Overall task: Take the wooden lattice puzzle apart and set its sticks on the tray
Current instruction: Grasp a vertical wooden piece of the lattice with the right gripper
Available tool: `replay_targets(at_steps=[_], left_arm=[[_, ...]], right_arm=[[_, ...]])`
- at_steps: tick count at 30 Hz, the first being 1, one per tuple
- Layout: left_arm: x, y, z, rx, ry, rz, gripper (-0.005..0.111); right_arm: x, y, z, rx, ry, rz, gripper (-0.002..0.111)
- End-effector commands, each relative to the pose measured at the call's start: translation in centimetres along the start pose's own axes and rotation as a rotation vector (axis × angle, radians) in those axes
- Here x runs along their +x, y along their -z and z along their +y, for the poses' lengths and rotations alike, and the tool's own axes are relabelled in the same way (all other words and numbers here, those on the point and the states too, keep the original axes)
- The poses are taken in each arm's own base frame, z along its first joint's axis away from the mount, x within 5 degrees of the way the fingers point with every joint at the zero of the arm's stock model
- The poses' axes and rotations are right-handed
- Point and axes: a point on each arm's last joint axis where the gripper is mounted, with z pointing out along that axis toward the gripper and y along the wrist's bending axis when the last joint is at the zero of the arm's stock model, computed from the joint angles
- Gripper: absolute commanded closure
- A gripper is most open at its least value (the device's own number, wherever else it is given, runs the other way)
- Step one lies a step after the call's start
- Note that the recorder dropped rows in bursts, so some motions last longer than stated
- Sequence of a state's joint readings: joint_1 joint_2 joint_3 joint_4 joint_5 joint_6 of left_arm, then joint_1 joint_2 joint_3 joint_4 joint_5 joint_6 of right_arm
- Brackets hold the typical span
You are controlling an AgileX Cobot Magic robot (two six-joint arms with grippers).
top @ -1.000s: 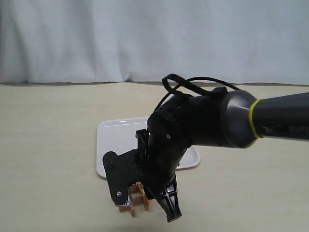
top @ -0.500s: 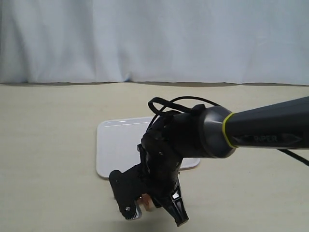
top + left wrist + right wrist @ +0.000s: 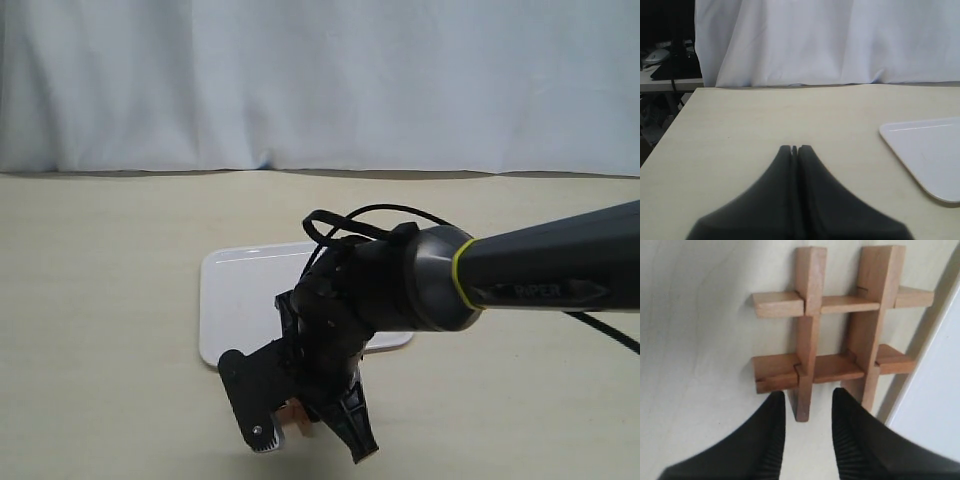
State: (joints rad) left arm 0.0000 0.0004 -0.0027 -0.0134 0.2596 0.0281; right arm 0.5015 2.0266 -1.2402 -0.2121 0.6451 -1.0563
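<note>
The right fingers (image 3: 767, 440) are open and point down at the table (image 3: 700, 365). The wooden lattice puzzle (image 3: 835, 340) lies flat there directly ahead of their tips. Its four sticks (image 3: 872, 315) are locked in a hash shape, and the near end of one of them sits in the gap between the two fingers. Whether either finger touches it cannot be told. The tray (image 3: 935, 405) lies just beside the puzzle, off to one side of these fingers, with nothing on the part that shows. In the exterior view the arm hides most of the puzzle (image 3: 293, 412), leaving only a sliver between the fingers. The left fingers (image 3: 785, 175) are pressed together and hold nothing, with bare table under them and the tray (image 3: 925, 150) ahead and off to their side.
</note>
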Motion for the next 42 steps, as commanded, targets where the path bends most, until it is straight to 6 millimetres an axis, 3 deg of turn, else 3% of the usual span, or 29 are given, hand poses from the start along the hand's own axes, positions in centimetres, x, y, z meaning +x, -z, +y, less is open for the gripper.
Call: replay_targets(at_steps=[1,5,20,33,42], left_arm=[[0.0,0.0,0.0,-0.001,0.001,-0.009,0.107],[0.0,0.0,0.0,-0.001,0.001,-0.009,0.107],[0.0,0.0,0.0,-0.001,0.001,-0.009,0.107],[0.0,0.0,0.0,-0.001,0.001,-0.007,0.107],[0.0,0.0,0.0,-0.001,0.001,-0.007,0.107]], right_arm=[[0.0,0.0,-0.1,0.011,0.012,-0.002,0.089],[0.0,0.0,-0.1,0.011,0.012,-0.002,0.101],[0.3,0.6,-0.2,0.009,0.035,0.025,0.101],[0.5,3.0,-0.5,0.054,0.029,0.018,0.101],[1.5,6.4,-2.2,0.247,-0.082,-0.010,0.101]])
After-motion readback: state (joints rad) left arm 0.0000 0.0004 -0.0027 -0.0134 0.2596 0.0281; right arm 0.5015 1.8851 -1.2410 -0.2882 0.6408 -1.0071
